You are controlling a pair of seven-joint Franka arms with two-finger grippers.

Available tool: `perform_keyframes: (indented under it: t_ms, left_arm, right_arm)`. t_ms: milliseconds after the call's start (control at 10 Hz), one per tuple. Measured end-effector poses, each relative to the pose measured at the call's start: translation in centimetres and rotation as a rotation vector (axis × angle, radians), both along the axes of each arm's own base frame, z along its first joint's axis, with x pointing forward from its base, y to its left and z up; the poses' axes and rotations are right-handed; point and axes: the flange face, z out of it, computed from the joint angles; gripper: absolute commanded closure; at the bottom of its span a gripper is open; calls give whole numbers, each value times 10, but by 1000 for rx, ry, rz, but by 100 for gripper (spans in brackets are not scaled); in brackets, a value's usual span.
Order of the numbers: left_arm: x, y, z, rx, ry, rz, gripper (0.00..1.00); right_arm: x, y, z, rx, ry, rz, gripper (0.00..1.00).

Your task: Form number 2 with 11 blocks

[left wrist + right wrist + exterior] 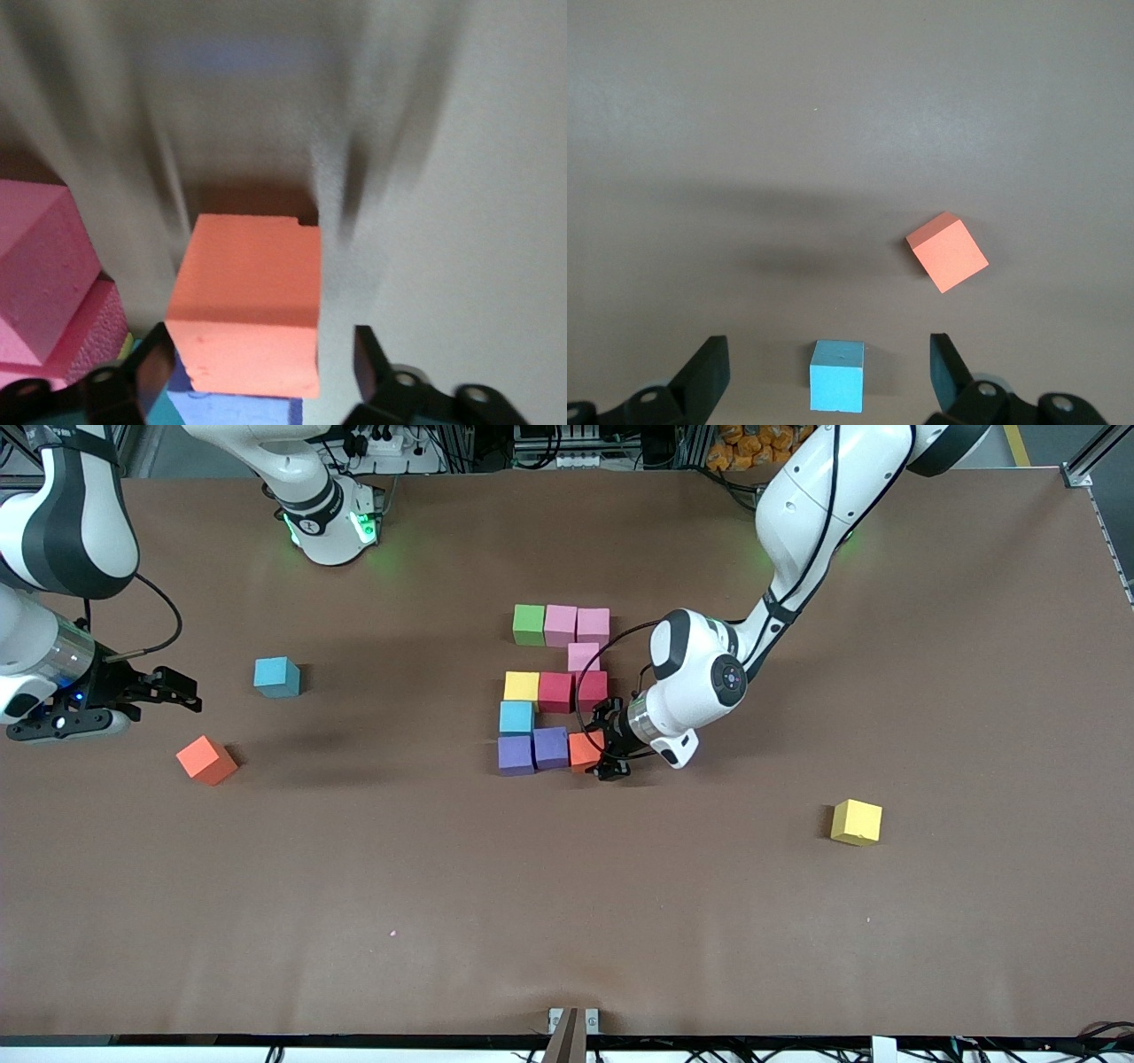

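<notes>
Blocks form the number 2 at mid-desk in the front view: a green, pink, pink top row, one pink under its left-arm end, then yellow, red and red, a light blue below the yellow, and purple, purple and an orange block along the row nearest the camera. The left claw sits low at that orange block, a finger on each side of it. Three loose blocks lie apart from the 2 — a yellow one toward the left arm's end, a blue one and an orange one toward the right arm's end. The right claw waits over the desk near those two.

Left wrist view: the orange block stands between the fingers, which are spread with a gap at each side — not clamping it. Purple shows under its edge and red beside it.

Right wrist view: the right claw's fingers are wide apart, holding nothing, with the loose blue and orange blocks on the desk below.
</notes>
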Motion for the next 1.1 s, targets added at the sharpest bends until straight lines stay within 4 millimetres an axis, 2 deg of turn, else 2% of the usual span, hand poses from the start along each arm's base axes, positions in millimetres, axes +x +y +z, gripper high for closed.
perform_keyframes:
  t_ms: [199,299,399,598,797,1096]
  left_arm:
    - [10,-2,13,-17,-29,11,0]
    - [18,-2,27,-29,-56,21,0]
    - [27,-1,51,-45,-94,27,0]
    - [34,-2,113,-57,-200,-13,0]
    - [33,2,160,15,-281,-154,0]
    - [29,19,204,237,-369,-401,0]
  right_arm:
    - [0,0,0,0,0,0,0]
    - [0,0,0,0,2,1,0]
    - [0,1,0,0,4,2,0]
    - [1,3,7,0,1,-2,0]
    - [4,5,35,2,18,-38,0]
    - [4,11,81,3,35,-106,0]
